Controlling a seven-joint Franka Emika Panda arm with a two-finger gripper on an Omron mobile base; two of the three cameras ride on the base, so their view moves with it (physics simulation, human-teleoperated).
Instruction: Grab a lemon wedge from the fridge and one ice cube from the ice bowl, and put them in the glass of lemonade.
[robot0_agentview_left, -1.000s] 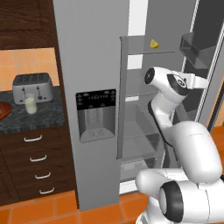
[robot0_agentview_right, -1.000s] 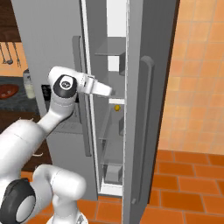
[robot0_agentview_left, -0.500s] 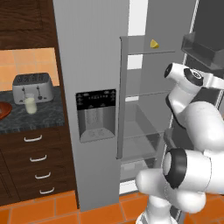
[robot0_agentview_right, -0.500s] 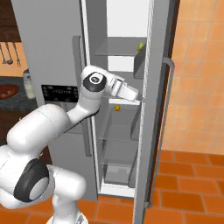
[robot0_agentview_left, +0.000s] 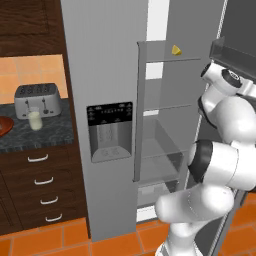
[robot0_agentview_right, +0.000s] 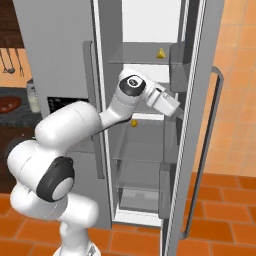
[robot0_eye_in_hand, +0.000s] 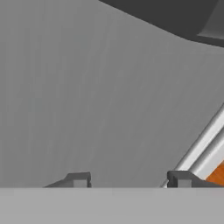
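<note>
The grey fridge (robot0_agentview_left: 105, 75) stands with its right door (robot0_agentview_right: 200, 125) swung open. The tiny yellow lemon wedge (robot0_agentview_left: 176, 50) (robot0_agentview_right: 161, 53) lies on the top shelf. My gripper (robot0_agentview_right: 172, 104) is lower and to the right, beside the door's inner bins. In the hand view, the gripper (robot0_eye_in_hand: 129, 180) is open with nothing between its fingertips (robot0_eye_in_hand: 78, 179), close to a flat grey surface. The glass of lemonade (robot0_agentview_left: 34, 120) stands on the dark counter in front of the toaster (robot0_agentview_left: 36, 98). An edge of the reddish ice bowl (robot0_agentview_left: 3, 126) shows at the far left; no ice cube can be made out.
A small orange-yellow item (robot0_agentview_right: 133, 123) sits on a middle fridge shelf. The closed left door carries the black dispenser panel (robot0_agentview_left: 110, 131). Drawers (robot0_agentview_left: 40, 182) lie under the counter. My arm's elbow and base (robot0_agentview_left: 215, 165) crowd the space before the open compartment.
The right fridge door has swung wider open. My hand has moved right with it, away from the shelves, and the jaws have narrowed somewhat.
</note>
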